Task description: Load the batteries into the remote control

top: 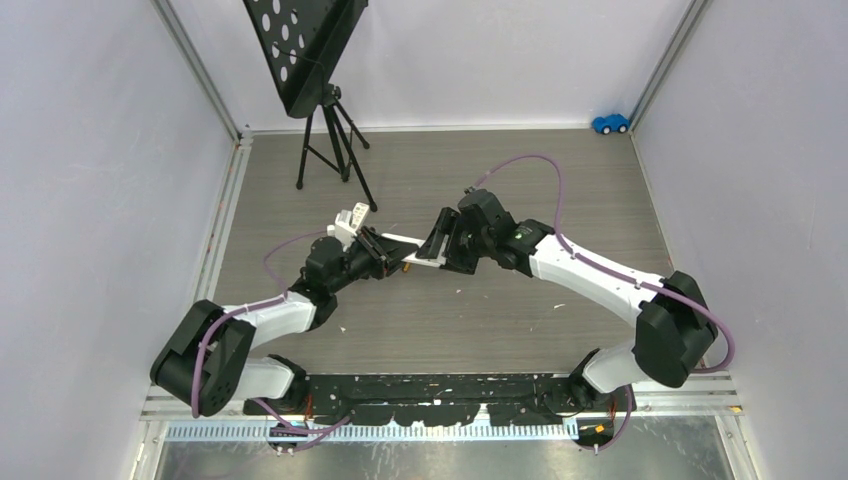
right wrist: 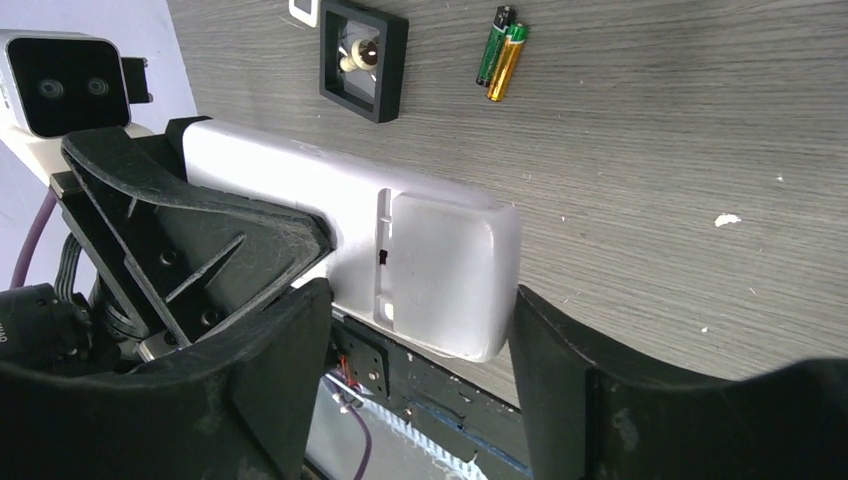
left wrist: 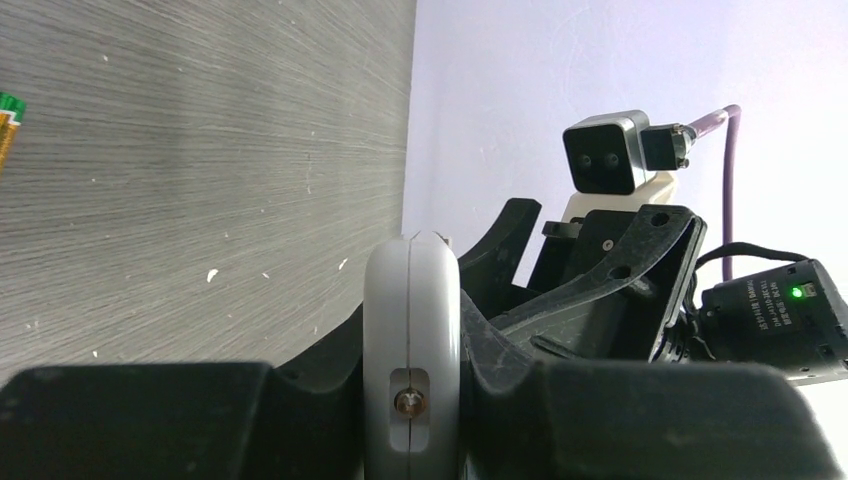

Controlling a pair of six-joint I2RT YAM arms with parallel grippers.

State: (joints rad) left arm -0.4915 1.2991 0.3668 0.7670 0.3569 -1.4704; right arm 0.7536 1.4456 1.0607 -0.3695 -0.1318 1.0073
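The remote control [right wrist: 360, 220] is seen lifted off the table [right wrist: 650, 150], clamped by the left gripper [left wrist: 412, 335], whose fingers are closed on it from both sides. Its other end, with the battery cover [right wrist: 445, 265] seated in place, is flanked by the right gripper [right wrist: 415, 300]. The jaws are spread to either side of that end, and whether the pads are pressing it cannot be told.

The batteries [right wrist: 500, 58], a green cell and a gold one lying side by side and touching, are found flat on the table. They are well apart from both grippers and near the black square tray [right wrist: 393, 65].

The remote is judged light, rigid and smooth-shelled, so slip under a weak pinch is to be expected. It is best taken across its narrow width, clear of the cover, so that the lid can be slid off.

The cells are judged small, hard, slick and prone to rolling. Each is best pinched across its middle, with the jaws square to its length. The compartment is not yet opened, so no cell can be seated.
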